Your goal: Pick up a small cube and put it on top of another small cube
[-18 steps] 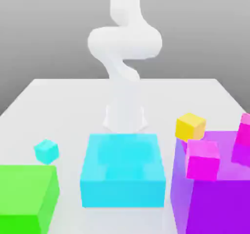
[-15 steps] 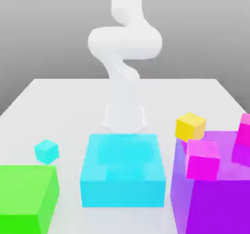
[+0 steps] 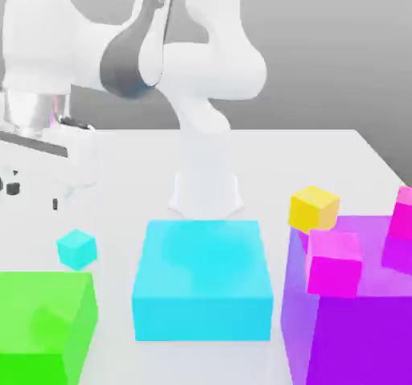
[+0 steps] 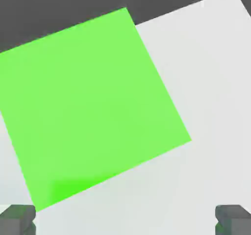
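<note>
Cyan small cube sits untouched on the table, at about nine o'clock from the large cyan block. The gripper hangs above the table behind the green block, jaws apart and empty, so picking and stacking both remain.

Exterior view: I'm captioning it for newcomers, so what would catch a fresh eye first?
Probably the white robot arm, looming over the table's left side in the exterior view. Next come the big bright blocks along the front: green block at left, large cyan block in the middle, purple block at right. The tiny cyan cube sits just behind the green block, apart from it.
</note>
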`<action>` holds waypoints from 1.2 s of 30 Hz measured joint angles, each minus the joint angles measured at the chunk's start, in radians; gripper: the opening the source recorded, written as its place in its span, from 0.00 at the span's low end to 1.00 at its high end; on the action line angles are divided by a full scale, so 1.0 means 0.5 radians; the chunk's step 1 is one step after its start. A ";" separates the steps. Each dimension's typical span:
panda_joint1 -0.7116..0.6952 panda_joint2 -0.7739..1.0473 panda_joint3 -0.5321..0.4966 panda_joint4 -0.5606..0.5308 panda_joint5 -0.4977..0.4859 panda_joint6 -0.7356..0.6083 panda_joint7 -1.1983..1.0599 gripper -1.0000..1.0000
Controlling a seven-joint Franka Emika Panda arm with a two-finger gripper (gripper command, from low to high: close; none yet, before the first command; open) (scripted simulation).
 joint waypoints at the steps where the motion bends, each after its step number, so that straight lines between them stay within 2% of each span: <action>1: -0.028 0.060 -0.047 -0.051 0.015 0.047 -0.038 0.50; 4: -0.077 0.252 -0.161 -0.183 0.158 0.198 -0.209 0.50; 6: -0.091 0.405 -0.118 -0.189 0.416 0.314 -0.401 0.50; 9: -0.297 0.633 0.209 -0.150 0.865 0.481 -0.723 0.50; 11: -0.514 0.777 0.473 -0.117 1.057 0.594 -0.869 0.50; 12: -0.625 0.843 0.591 -0.104 1.093 0.651 -0.899 0.00; 17: -0.627 0.843 0.591 -0.103 1.088 0.647 -0.894 0.00; 18: -0.682 0.876 0.650 -0.097 1.105 0.677 -0.909 0.00; 20: -0.604 0.812 0.562 -0.112 1.056 0.624 -0.869 0.00; 23: -0.456 0.615 0.330 -0.159 0.733 0.476 -0.629 0.00; 26: -0.503 0.393 0.268 -0.201 0.390 0.303 -0.386 0.00; 29: -0.458 0.242 0.360 -0.105 0.259 0.143 -0.170 0.00; 36: -0.042 0.130 0.817 0.385 0.341 -0.394 0.404 0.00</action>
